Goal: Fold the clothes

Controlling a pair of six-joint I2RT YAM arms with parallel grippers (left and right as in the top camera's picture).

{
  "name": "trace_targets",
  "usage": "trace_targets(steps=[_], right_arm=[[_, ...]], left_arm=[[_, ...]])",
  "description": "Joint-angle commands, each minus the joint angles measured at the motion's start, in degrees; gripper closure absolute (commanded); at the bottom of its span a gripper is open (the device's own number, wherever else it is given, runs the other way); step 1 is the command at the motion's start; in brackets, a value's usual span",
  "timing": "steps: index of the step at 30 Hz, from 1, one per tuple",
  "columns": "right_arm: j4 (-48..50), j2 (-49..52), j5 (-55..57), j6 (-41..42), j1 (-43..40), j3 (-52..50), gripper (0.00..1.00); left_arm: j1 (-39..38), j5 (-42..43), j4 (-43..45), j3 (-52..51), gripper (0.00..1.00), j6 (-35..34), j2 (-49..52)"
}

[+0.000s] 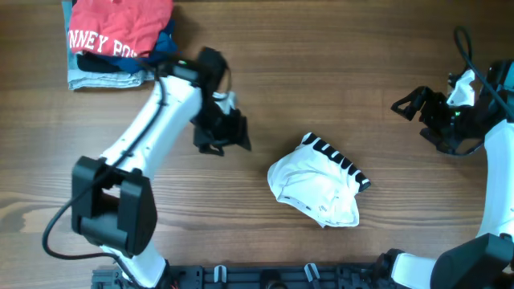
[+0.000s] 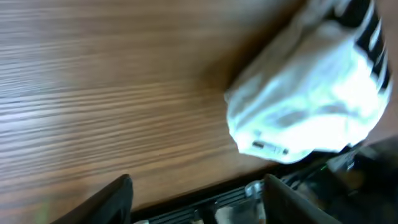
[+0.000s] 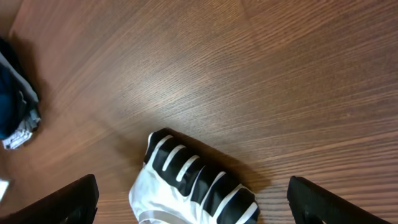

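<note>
Closest to the arm bases, I see the white T-shirt (image 1: 313,191) lying on the wooden table (image 1: 385,241) as a loose crumpled bundle, a little right of the middle. Its black-striped patch (image 1: 339,158) sits along the far right edge of the bundle, facing up. Neither arm is touching the shirt.

A bit farther out, the left gripper (image 1: 227,143) hangs over bare wood to the left of the shirt. On its wrist camera I see its fingers (image 2: 115,199) parted with only table between them, so its jaws are apart and hold nothing.

Off to the right, well apart from the shirt, the right gripper (image 1: 405,104) points inward. Its wrist camera has its jaws spread very wide, empty, with the striped patch below and between them.

At the far left corner a red garment with white lettering (image 1: 120,24) lies on top of folded blue garments (image 1: 100,78).
</note>
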Motion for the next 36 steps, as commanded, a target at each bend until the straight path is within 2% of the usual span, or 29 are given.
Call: trace_targets(steps=[1, 4, 8, 12, 23, 29, 31, 34, 36], right_arm=[[1.77, 1.29, 1.05, -1.29, 0.07, 0.90, 0.02], [2.93, 2.16, 3.26, -1.20, 0.07, 0.85, 0.02], [3.08, 4.46, 4.90, -1.25, 0.07, 0.72, 0.02], [3.15, 6.88, 4.85, -1.07, 0.07, 0.70, 0.02], [2.12, 7.50, 3.37, -1.27, 0.09, 0.70, 0.02], [2.01, 7.50, 3.37, -1.29, 0.07, 0.70, 0.02], [2.03, 7.50, 3.37, -1.27, 0.07, 0.70, 0.02], [2.05, 7.50, 3.37, -1.29, 0.07, 0.70, 0.02], [2.01, 7.50, 3.37, -1.29, 0.09, 0.70, 0.02]], left_arm=[[-7.74, -6.40, -0.09, -0.33, 0.25, 3.65, -0.04], [-15.98, -15.10, 0.44, -0.33, 0.18, 3.34, -0.04], [-24.11, -17.09, 6.40, -0.33, 0.16, 3.43, -0.04], [-31.32, -25.70, 10.64, -0.39, 0.13, 3.39, -0.02], [-32.26, -27.82, 15.87, -1.77, 0.17, 3.17, 5.42], [-31.78, -30.86, 17.27, -1.77, 0.30, 3.19, 7.72], [-31.63, -30.95, 17.53, -1.77, 0.37, 3.19, 7.72], [-31.54, -33.51, 17.53, -1.77, 0.53, 2.97, 7.72], [-31.52, -34.07, 17.53, -1.77, 0.58, 2.99, 7.72]])
